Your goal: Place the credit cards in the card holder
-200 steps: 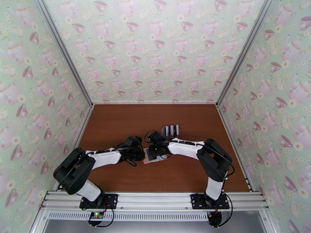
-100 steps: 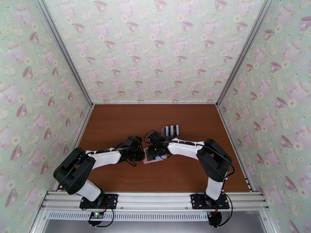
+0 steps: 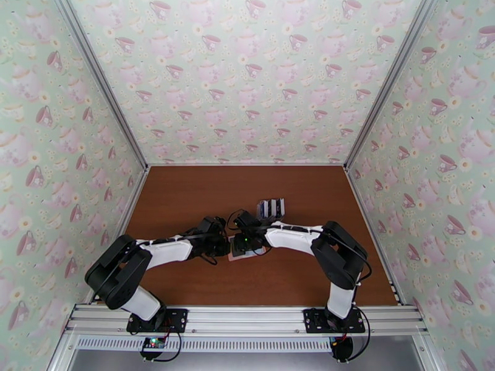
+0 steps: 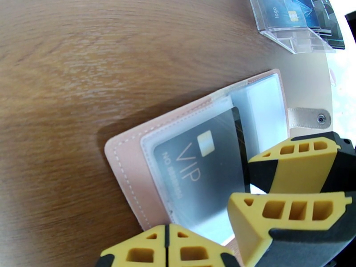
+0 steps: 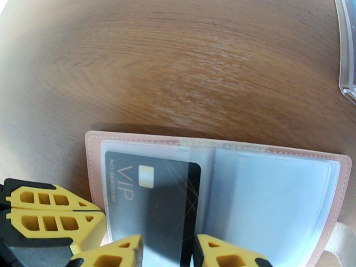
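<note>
Brown table (image 3: 185, 193): bare and roomy toward far wall and sides. Left gripper (image 4: 167, 236) clamped shut at the edge of the pink card holder (image 5: 93, 165), lying open mid-table; right gripper (image 5: 168, 242) part open astride a black card (image 5: 164, 196) reading "VIP", tucked in a clear pocket. Nearby, clear rack (image 4: 293, 38) holding a blue card (image 4: 285, 10) marked "logo".

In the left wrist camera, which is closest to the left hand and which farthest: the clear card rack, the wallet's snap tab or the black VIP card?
From the left hand:
1. black VIP card, just beyond it, in a pocket of the pink wallet.
2. snap tab, farther right, at the wallet's edge.
3. clear card rack, top right corner.
</note>
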Controlling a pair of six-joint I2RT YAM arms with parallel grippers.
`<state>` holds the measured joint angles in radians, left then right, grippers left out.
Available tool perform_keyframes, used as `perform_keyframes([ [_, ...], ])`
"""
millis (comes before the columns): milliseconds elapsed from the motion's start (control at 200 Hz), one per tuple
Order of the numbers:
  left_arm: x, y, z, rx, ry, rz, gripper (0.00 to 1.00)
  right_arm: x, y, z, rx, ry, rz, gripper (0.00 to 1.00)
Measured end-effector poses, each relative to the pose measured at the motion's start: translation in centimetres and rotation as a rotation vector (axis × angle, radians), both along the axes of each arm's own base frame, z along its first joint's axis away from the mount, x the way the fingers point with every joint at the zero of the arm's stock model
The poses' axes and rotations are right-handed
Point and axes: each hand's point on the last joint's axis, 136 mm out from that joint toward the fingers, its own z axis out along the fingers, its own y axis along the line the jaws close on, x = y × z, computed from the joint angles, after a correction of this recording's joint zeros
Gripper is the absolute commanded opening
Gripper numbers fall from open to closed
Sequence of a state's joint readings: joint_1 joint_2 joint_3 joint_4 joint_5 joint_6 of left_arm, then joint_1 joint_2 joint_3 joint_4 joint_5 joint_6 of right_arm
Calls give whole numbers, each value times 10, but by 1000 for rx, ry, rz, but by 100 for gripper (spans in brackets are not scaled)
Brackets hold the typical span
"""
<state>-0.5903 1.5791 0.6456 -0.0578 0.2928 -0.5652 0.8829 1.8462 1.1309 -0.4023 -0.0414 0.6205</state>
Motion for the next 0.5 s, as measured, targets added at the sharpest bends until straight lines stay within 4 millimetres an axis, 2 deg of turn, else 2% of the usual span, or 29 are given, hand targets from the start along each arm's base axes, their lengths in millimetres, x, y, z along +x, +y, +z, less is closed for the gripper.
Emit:
perform_keyframes([
  [501,1,1,0,-12,10,1,5,0,4,-1,1,0,1,35],
])
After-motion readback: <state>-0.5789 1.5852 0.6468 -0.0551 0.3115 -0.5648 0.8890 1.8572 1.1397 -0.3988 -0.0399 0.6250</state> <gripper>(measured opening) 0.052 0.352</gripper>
